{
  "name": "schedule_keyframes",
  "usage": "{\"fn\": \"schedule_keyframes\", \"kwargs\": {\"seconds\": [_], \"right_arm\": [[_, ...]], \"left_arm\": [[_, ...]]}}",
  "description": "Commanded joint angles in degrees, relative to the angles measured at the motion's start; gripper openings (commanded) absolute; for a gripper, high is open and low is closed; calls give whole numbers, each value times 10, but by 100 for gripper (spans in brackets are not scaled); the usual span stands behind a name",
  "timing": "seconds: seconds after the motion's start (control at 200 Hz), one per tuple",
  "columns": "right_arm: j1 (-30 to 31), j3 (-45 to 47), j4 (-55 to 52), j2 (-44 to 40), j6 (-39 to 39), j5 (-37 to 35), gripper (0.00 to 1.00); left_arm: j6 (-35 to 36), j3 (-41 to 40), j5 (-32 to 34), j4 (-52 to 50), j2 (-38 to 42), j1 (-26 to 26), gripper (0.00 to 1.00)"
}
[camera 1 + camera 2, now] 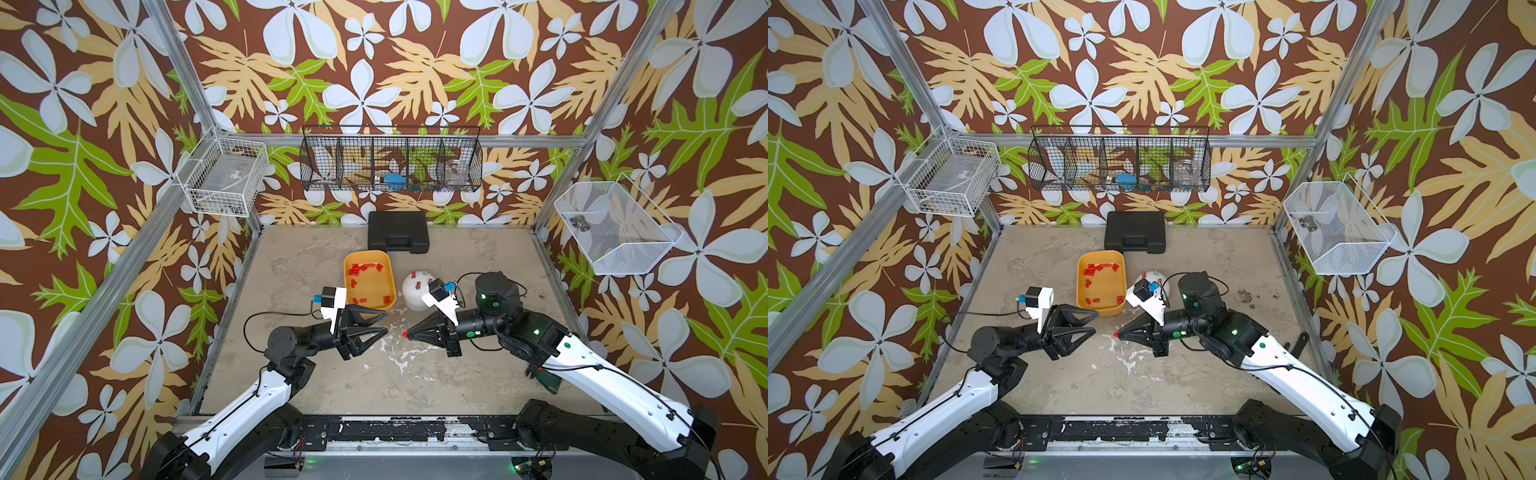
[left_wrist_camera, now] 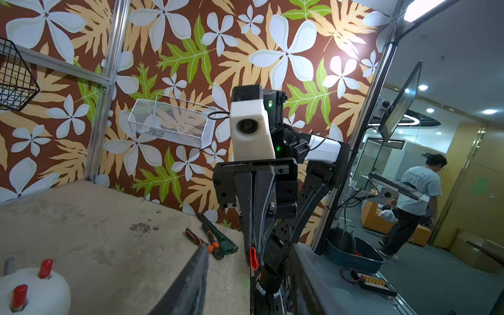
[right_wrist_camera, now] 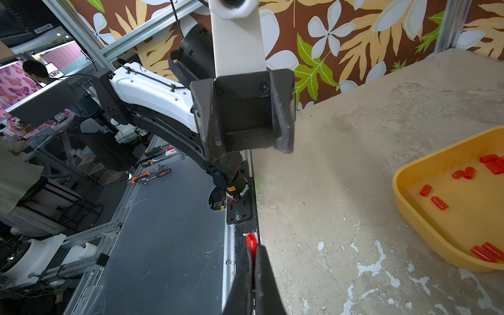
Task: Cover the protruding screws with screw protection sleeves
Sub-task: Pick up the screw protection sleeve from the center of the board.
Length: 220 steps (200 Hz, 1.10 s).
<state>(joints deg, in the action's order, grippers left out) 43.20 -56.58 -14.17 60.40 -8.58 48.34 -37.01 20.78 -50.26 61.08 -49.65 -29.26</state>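
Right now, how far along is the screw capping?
Done: three red sleeves cover screws on the white dome. In hand: the right gripper pinches another sleeve; the left gripper is open. Left: at least one bare screw.

Left gripper (image 1: 385,324) parted; right gripper (image 1: 408,333) pinched closed, tips facing.

The wallpaper (image 1: 374,62) is brown with white flowers and green and tan leaves. The counter (image 1: 457,374) is mottled grey-beige, flecked white. An orange-yellow tray (image 1: 372,282) holds bright red screw protection sleeves (image 1: 354,272); the dome (image 1: 411,295) is white, the case (image 1: 398,232) black. The left gripper (image 1: 386,322) and right gripper (image 1: 408,333) are black; the sleeve (image 1: 404,333) at the right one's tip is red.
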Motion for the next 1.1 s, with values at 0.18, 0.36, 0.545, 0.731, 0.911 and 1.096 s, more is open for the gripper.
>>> {"fn": "schedule_keyframes", "kwargs": {"seconds": [0.18,0.36,0.545,0.731,0.911,1.096], "right_arm": [[0,1,50,16,-17,-5,0],[0,7,63,20,-19,-4,0],[0,15,76,16,-24,0,0],[0,23,80,13,-27,12,0],[0,26,83,10,-27,9,0],[0,24,88,6,-29,-16,0]], "left_arm": [[122,42,2,-146,-29,-38,58],[138,51,12,-164,-37,-48,49],[147,48,18,-166,-28,-48,25],[147,46,18,-161,-28,-49,14],[149,49,13,-156,-32,-56,4],[151,52,8,-161,-42,-66,0]]}}
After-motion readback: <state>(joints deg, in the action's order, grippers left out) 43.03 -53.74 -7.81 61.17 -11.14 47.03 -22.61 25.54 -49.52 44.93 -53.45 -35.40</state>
